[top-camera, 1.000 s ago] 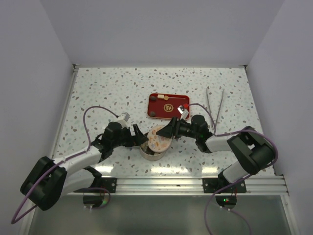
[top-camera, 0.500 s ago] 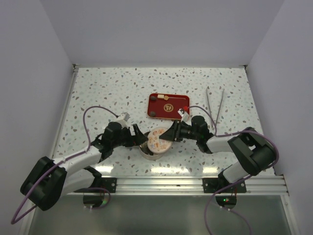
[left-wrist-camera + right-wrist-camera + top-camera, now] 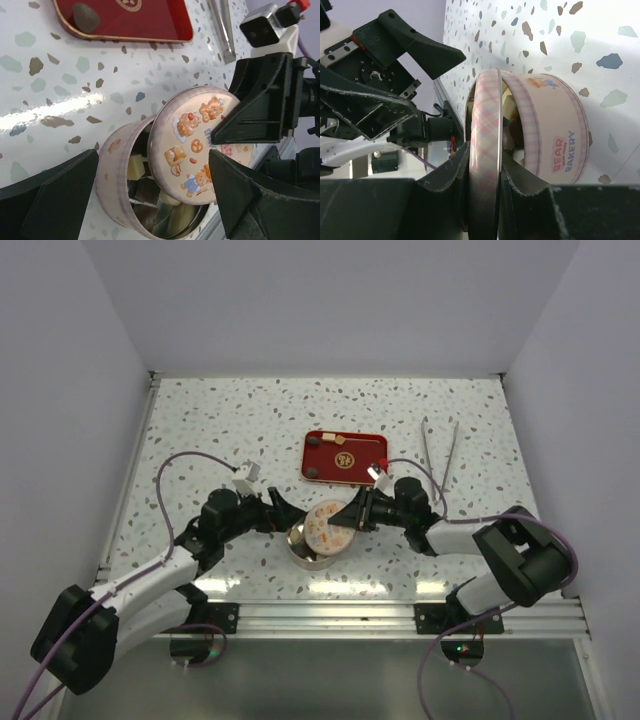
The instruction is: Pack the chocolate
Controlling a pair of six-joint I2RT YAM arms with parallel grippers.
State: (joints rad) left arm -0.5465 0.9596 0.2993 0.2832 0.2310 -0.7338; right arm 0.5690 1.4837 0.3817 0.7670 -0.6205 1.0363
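- The lid [image 3: 485,125] is clamped edgewise by the right gripper [image 3: 484,167], tilted over the tin [image 3: 555,130].
- The left gripper [image 3: 154,156] is spread wide; chocolate [image 3: 134,166] is seen inside the tin.

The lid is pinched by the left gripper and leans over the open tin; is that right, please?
Not quite: it is the right gripper that pinches the lid, as the right wrist view shows. It does lean over the open tin.

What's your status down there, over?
Right gripper shut on lid, tilted across tin. Left gripper open beside tin. Chocolate in tin, more on tray. Lid half covers opening.
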